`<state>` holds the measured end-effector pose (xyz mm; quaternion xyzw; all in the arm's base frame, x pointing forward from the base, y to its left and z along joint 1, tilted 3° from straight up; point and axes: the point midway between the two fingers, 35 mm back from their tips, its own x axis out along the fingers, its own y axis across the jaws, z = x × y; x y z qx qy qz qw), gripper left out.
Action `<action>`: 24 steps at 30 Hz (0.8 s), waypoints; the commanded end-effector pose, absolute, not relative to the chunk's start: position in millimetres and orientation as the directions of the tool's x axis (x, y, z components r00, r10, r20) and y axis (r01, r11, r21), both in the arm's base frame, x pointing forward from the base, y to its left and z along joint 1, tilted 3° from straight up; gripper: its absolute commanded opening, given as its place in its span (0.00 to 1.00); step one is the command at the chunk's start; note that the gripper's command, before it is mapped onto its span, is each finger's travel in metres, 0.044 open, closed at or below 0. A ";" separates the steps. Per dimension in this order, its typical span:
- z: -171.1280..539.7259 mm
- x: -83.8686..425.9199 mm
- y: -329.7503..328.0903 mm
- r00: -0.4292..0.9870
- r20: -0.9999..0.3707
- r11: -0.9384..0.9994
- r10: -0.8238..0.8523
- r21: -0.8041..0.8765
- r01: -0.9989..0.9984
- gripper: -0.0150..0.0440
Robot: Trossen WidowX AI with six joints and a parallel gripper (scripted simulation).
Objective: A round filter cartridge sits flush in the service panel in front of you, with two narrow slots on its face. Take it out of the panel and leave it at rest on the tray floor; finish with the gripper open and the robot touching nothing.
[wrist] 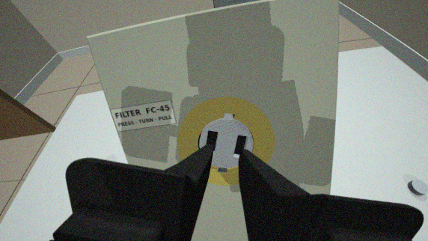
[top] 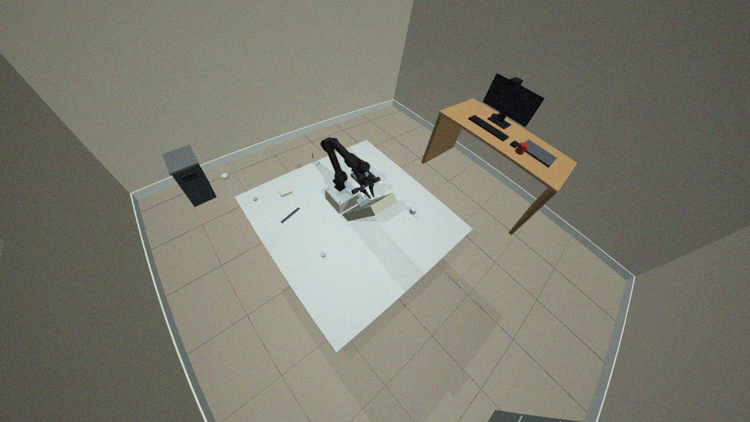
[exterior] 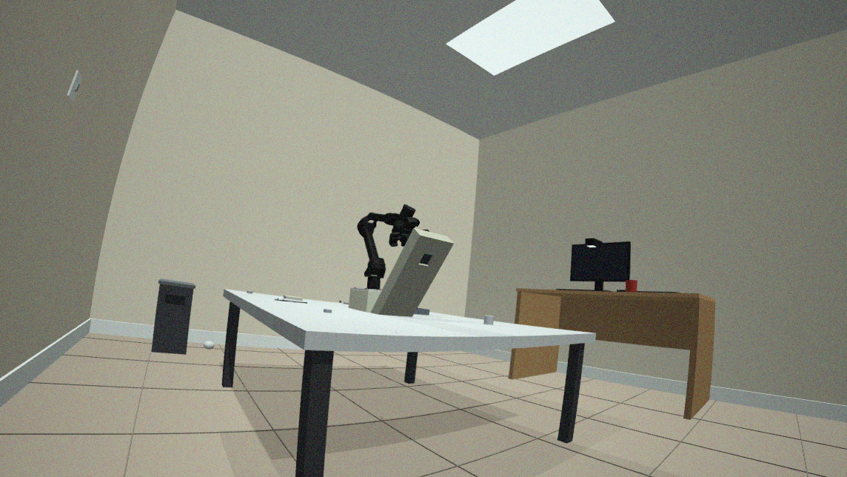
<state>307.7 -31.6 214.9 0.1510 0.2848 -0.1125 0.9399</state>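
The round grey filter cartridge (wrist: pixel 226 126) sits in the tilted panel (wrist: pixel 150 71) (top: pixel 385 203) (exterior: pixel 409 287), inside a yellow ring (wrist: pixel 188 138). Its two dark slots stand side by side. One tab shows at its top edge and a darker one at its bottom edge. My gripper (wrist: pixel 226 153) (top: pixel 369 196) is partly open with nothing between its fingers. Each fingertip is over the lower end of one slot in the wrist view; whether the tips are inside the slots I cannot tell. A small pale grey-blue surface beside the panel in the top view may be the tray; it is too small to be sure.
On the white table (top: pixel 346 304) (exterior: pixel 444 341), a small grey cylinder (top: pixel 412 211) (exterior: pixel 488 320) (wrist: pixel 417 187) stands beyond the panel's side. A dark strip (top: pixel 290 215), a pale block (top: pixel 285 192) and a small round piece (top: pixel 322 254) lie elsewhere on it. The panel's label (wrist: pixel 144 115) is left of the ring.
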 end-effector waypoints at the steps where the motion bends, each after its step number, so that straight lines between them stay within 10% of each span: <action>1: 205.1 313.3 -32.1 0.805 -0.581 0.930 -0.122 0.217 0.297 0.41; 24: 196.3 319.5 -32.8 0.805 -0.580 0.930 -0.122 0.217 0.297 0.41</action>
